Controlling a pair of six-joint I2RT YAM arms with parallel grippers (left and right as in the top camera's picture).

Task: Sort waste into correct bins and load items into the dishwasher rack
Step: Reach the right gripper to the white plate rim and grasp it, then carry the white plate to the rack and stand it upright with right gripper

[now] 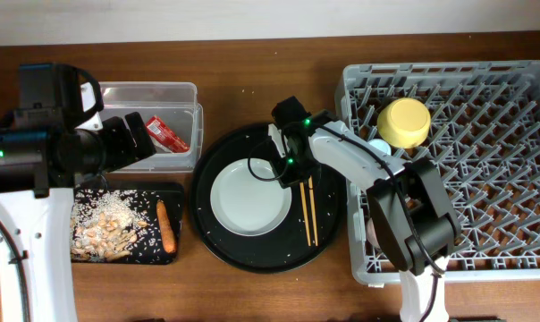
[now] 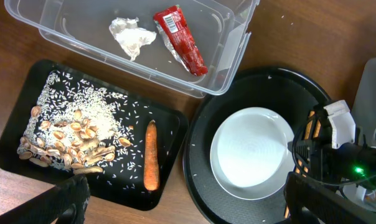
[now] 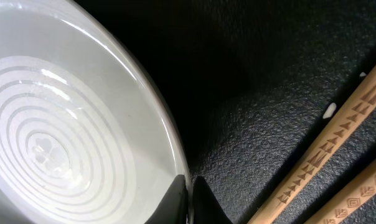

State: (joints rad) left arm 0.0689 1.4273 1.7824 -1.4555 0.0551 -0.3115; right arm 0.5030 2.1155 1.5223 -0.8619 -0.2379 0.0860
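Pinching at the rim: the right gripper (image 3: 189, 198) sits low at the right edge of the pale plate (image 3: 63, 124). Its fingers (image 3: 174, 202) are drawn almost together and the rim runs into the slit between them. I read this as a grip on the plate, with no lift evident.
Plate: lies flat and empty on the round black tray (image 3: 256, 81).
Chopsticks: the wooden chopsticks (image 3: 325, 162) lie side by side on the same tray, just right of the plate and not touching it.
Left gripper: the left gripper (image 2: 185, 190) has its fingers spread wide with nothing between them, above where the two trays meet.
Small black tray: the small black tray (image 2: 169, 140) holds the food scraps (image 2: 70, 137), with the carrot stick (image 2: 150, 155) to their right.
Clear tub: the clear tub (image 2: 225, 74) sits beyond the small tray and holds the tissue (image 2: 131, 36) and the red wrapper (image 2: 180, 38).
Rack: the dishwasher rack (image 1: 485, 179) stands at the far right of the bench (image 1: 252, 63), with the yellow bowl (image 1: 404, 122) in its back-left part.
Step in hand: the waste looks sorted, so this is the loading stage and the plate is the current item.
Next move calls for: a firm hold on the thin rim, a lift clear of the chopsticks, a carry right over the rack wall, and tilting the plate upright between pegs away from the bowl. The chopsticks remain to be loaded.
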